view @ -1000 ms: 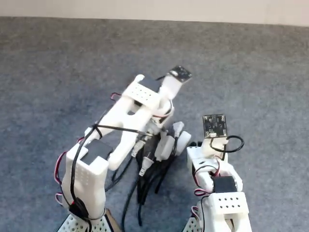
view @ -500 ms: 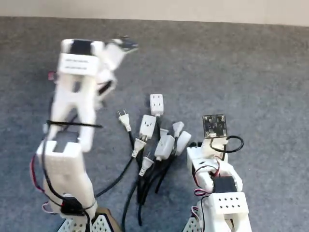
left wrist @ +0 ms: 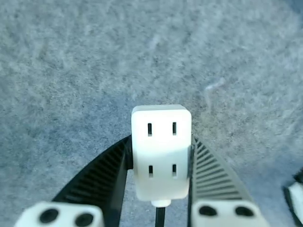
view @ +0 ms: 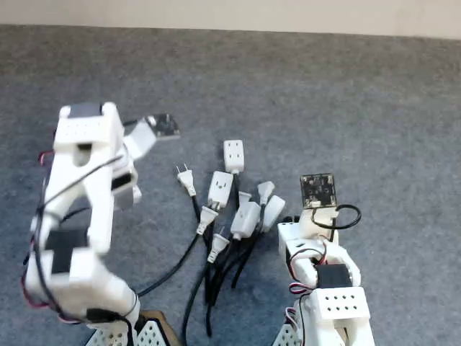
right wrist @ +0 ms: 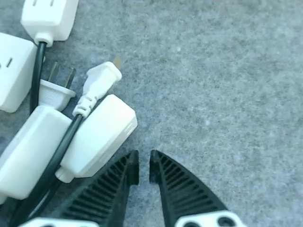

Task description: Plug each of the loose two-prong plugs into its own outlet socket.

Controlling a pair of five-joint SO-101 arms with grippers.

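My left gripper [left wrist: 160,142] is shut on a white outlet socket [left wrist: 161,151], its slots facing the camera and a black cord leaving its base, held over bare grey carpet. In the high view the left arm [view: 83,166] stands at the left, away from the pile. The pile holds a loose socket [view: 233,155], a two-prong plug [view: 186,179], another socket [view: 220,189] and more plugs [view: 205,216]. My right gripper [right wrist: 144,165] is shut on nothing, beside a white block [right wrist: 97,137] and a white plug [right wrist: 99,78]. The right arm [view: 320,270] sits at the lower right.
Black cords [view: 209,281] run from the pile toward the near edge between the two arm bases. Grey carpet [view: 360,108] stretches open on the far side and to the right. More white sockets [right wrist: 49,16] lie close to the right gripper.
The left arm swung off the pile to the left, then came nearer. The pile, hidden before, is now uncovered. The right arm has stayed put.
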